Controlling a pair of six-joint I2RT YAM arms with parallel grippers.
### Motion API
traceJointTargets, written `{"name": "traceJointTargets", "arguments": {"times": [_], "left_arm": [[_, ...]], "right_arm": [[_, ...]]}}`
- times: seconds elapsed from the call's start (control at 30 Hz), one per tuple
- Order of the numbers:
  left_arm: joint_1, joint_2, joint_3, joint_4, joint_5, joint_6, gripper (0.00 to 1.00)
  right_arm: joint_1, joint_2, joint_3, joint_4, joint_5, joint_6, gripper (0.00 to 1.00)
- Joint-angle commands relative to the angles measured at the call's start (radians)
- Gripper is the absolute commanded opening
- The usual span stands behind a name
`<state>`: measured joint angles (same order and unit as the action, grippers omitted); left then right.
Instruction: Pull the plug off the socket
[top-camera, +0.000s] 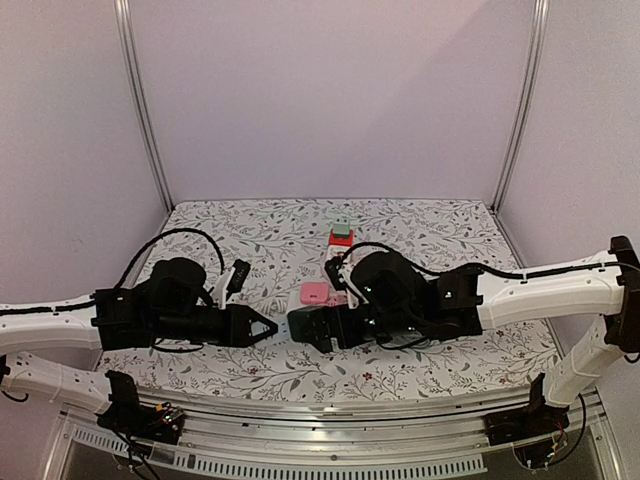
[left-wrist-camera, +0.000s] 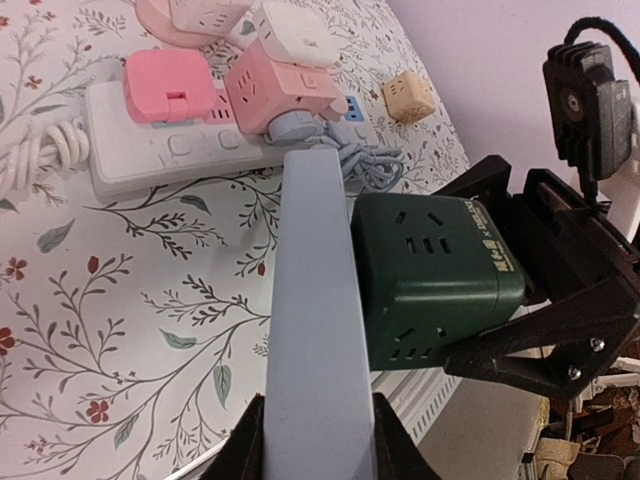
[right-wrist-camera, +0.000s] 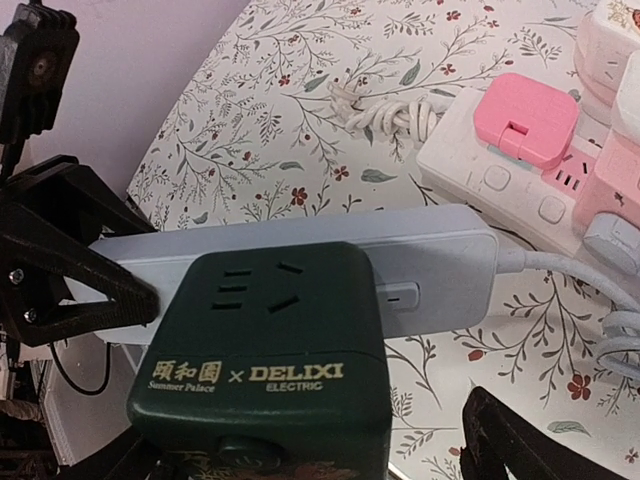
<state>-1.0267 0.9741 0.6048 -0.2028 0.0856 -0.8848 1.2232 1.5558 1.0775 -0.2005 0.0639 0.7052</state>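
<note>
1. The left fingers (left-wrist-camera: 250, 450) are clamping the grey strip (left-wrist-camera: 320, 300) at one end. They are holding it off the bench (top-camera: 450, 230), over the middle of the near edge.
2. The plug (left-wrist-camera: 430, 275), a green cube, is sitting pushed into that strip, between the two arms.
3. The right fingers (left-wrist-camera: 540, 340) are standing spread wide on either side of the plug. A gap is showing on one side, so they are probably not pinching it yet.
4. Doing this well means closing squarely on two flat faces of the plug. The pull is then going straight out along the pins, with the left arm bracing the strip and not twisting. Rocking is risking a slip.
5. Counting: one plug and one grey strip in the air. One white strip (left-wrist-camera: 180, 150) is lying mid-bench, carrying two pink plugs (left-wrist-camera: 170, 85) and one white cube (left-wrist-camera: 290, 25). One beige cube (left-wrist-camera: 410, 97) is lying loose.
</note>
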Motion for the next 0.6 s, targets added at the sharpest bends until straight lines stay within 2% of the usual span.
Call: {"name": "traceJointTargets", "arguments": {"times": [0.0,0.17,0.37,0.57], "left_arm": [[0.020,-0.014,0.008,0.095,0.024,-0.006,0.00],[0.029,-0.013,0.011,0.108,0.034,-0.007,0.00],[0.040,-0.015,0.014,0.099,0.045,0.007,0.00],[0.043,-0.011,0.009,0.107,0.098,0.074,0.00]], "right_arm": [[0.008,0.029,0.047,0.006,-0.002,0.017,0.91],[0.013,0.068,0.090,-0.010,-0.015,0.005,0.77],[0.013,0.096,0.116,-0.010,-0.019,0.015,0.50],[0.008,0.083,0.118,-0.010,-0.011,0.018,0.29]]}}
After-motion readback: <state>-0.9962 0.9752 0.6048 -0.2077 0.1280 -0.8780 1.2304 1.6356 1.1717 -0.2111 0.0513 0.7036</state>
